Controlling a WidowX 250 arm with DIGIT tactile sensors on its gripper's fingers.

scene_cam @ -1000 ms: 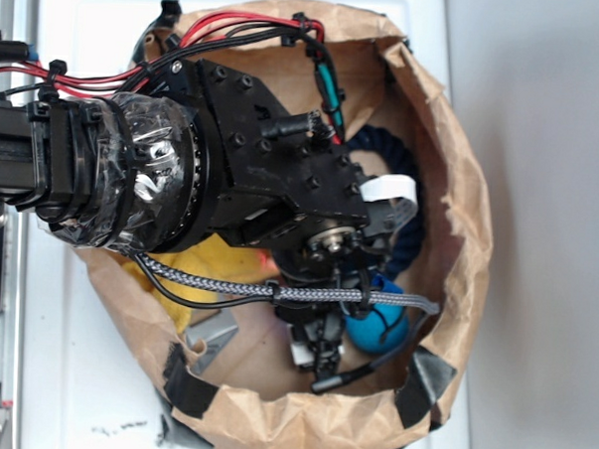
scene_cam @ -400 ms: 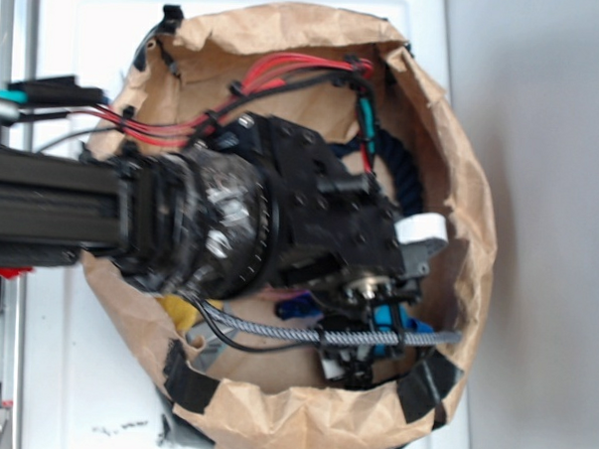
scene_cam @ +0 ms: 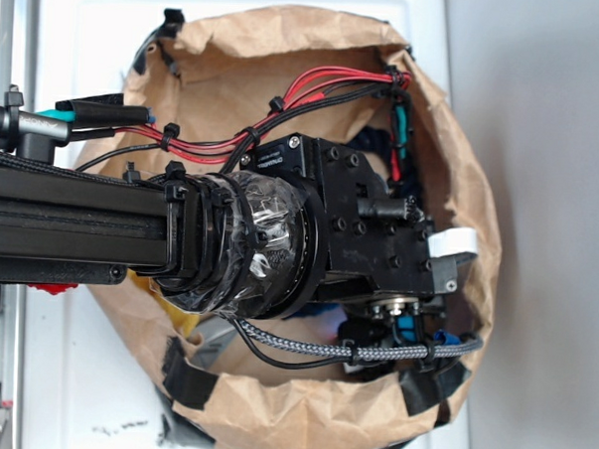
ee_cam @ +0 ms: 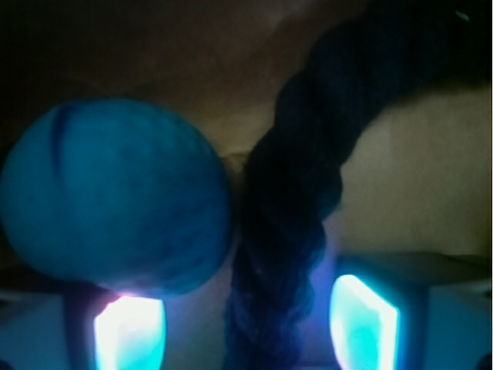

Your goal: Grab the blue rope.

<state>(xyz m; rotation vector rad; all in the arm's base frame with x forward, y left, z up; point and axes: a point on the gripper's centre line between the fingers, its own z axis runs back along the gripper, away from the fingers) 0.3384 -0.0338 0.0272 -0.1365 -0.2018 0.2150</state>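
Turquoise ball (ee_cam: 115, 196): left, touching the rope, overlapping the left fingertip (ee_cam: 129, 331).
Blue rope (ee_cam: 289, 231): centre, running near to far between the fingers.
Gripper (ee_cam: 245, 335): spread, nothing held.
Advice: close squarely on the rope alone, nudging right, clear of the ball.
Markings: arm lettering in the exterior view too small to read.

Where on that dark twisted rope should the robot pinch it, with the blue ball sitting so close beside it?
Probably the stretch of the blue rope already lying between the open gripper fingers, coming straight down from above. The wrist view shows the rope running lengthwise through the gap, so closing would squeeze across its thickness. The turquoise ball sits against the rope's left side, over the left finger, so a slight shift right might avoid it.
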